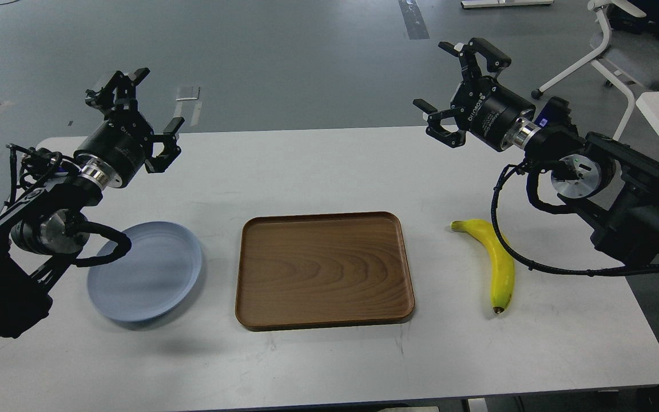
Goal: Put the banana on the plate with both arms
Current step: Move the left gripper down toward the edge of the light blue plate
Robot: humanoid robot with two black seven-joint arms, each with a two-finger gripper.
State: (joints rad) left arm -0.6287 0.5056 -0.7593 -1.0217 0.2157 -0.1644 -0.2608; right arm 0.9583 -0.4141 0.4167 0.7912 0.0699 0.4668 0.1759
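The yellow banana (498,260) lies on the white table at the right, dark tip toward me, with a black cable crossing over it. The pale blue-grey plate (146,270) lies at the left, empty. My left gripper (135,109) is open and empty, held high above the table's far left, behind the plate. My right gripper (460,86) is open and empty, held high above the table's far right edge, well behind the banana.
A brown wooden tray (324,269), empty, lies in the middle between plate and banana. The white table (318,166) ends close to the banana on the right. A white office chair (632,51) and another white table corner stand at the far right.
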